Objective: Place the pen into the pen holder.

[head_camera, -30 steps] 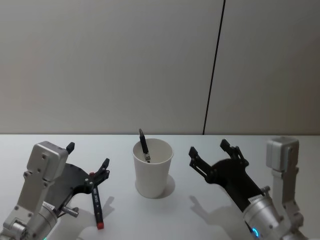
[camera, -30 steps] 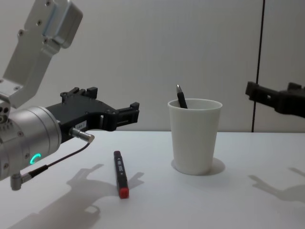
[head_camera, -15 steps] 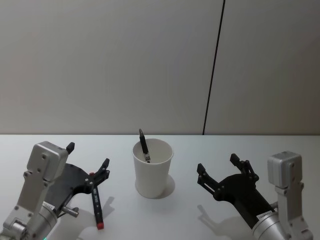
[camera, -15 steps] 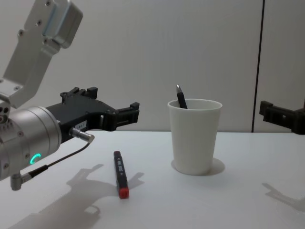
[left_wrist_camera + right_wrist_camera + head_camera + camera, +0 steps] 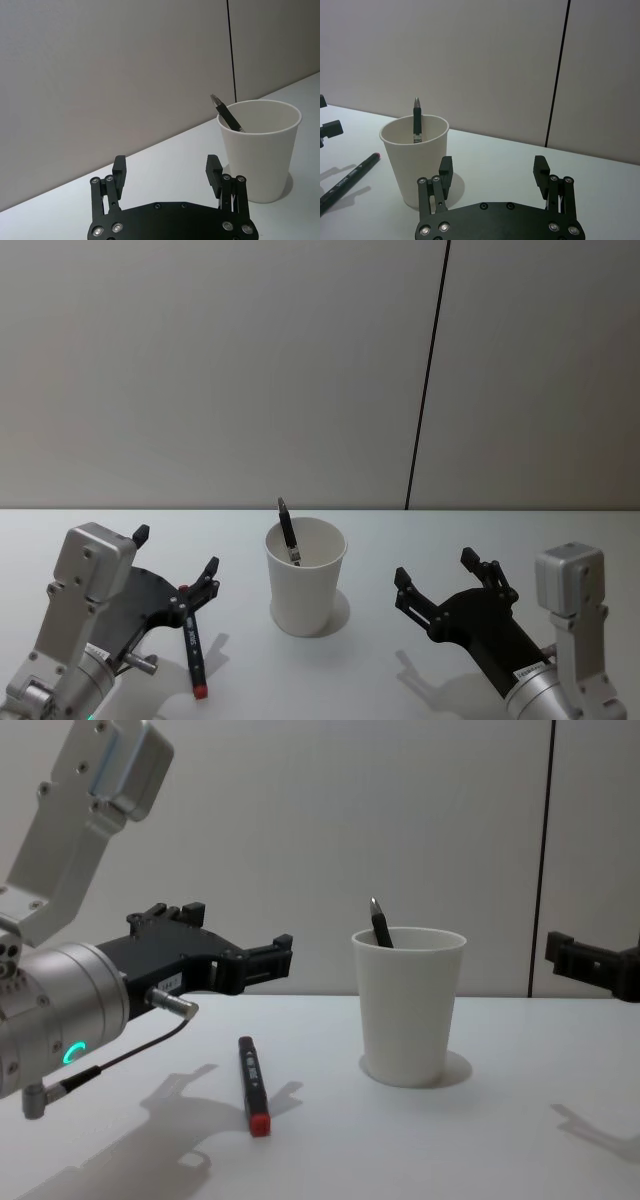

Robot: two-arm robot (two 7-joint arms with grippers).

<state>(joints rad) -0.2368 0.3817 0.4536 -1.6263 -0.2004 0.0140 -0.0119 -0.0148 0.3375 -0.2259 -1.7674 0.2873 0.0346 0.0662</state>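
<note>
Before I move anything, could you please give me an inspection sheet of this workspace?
Surface: white table, smooth, with arm shadows on it.
Job's things: cup upright at the middle; black pen stands in it, leaning, its top above the rim.
Clutter: black marker with a red end lies flat to the left of the cup, apart from it.
Grippers: left gripper open, above the table by the marker, holding nothing; right gripper open, to the right of the cup, holding nothing.
Cables: thin cable at the left wrist.
Surroundings: grey wall with a dark vertical seam.
</note>
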